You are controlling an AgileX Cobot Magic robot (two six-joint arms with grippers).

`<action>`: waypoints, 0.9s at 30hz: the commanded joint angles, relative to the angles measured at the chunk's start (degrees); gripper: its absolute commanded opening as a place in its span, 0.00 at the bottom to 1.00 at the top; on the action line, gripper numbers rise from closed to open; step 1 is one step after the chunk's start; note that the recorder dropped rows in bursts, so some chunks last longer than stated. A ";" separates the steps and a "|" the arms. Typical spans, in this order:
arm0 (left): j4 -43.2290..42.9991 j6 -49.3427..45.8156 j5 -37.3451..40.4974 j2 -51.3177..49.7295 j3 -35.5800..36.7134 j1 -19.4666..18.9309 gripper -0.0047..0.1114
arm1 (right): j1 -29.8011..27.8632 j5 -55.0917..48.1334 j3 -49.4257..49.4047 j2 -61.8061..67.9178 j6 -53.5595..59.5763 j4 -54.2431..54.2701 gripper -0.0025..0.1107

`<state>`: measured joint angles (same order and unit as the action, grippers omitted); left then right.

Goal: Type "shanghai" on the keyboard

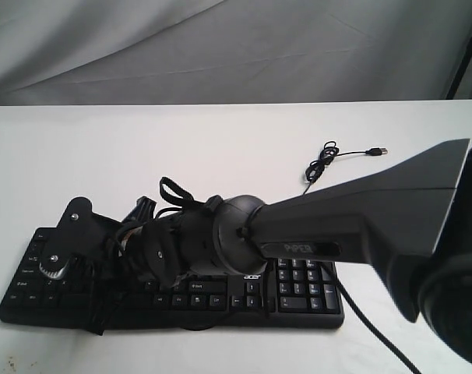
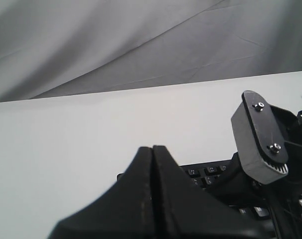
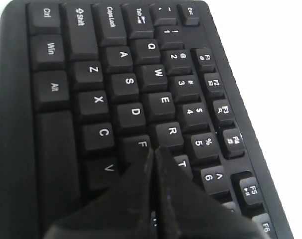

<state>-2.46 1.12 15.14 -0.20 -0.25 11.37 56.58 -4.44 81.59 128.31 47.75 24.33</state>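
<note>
The black keyboard [image 1: 298, 292] lies along the table's near edge, number pad to the right. My right arm [image 1: 361, 210] reaches across the middle to the keyboard's left half. In the right wrist view my right gripper [image 3: 153, 149] is shut and empty. Its tip sits at the edge of the F key [image 3: 141, 144], beside R [image 3: 171, 131] and T [image 3: 183, 162]; whether it touches a key I cannot tell. My left gripper [image 2: 152, 148] is shut and empty, held well above the table near the keyboard's [image 2: 208, 172] left end, and does not show in the exterior view.
The keyboard's thin black cable is coiled [image 1: 322, 160] behind it, its USB plug [image 1: 380, 149] loose on the white table [image 1: 220, 148]. A grey block of the right arm's gripper [image 2: 258, 134] stands close beside my left gripper. A grey cloth [image 1: 220, 47] hangs behind.
</note>
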 commanded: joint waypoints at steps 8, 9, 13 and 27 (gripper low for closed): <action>-0.04 0.16 -0.28 0.20 0.25 0.23 0.04 | -0.04 0.21 0.21 0.03 4.46 1.07 0.02; -0.04 0.16 -0.28 0.20 0.25 0.23 0.04 | -0.04 0.21 0.21 0.03 4.46 1.07 0.02; -0.04 0.16 -0.28 0.20 0.25 0.23 0.04 | -0.04 0.21 0.21 0.03 4.46 1.07 0.02; -0.04 0.16 -0.28 0.20 0.25 0.23 0.04 | -0.04 0.21 0.21 0.03 5.92 1.33 0.02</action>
<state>-2.46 1.12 15.14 -0.20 -0.25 11.37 56.58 -4.33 81.59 128.31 52.53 25.20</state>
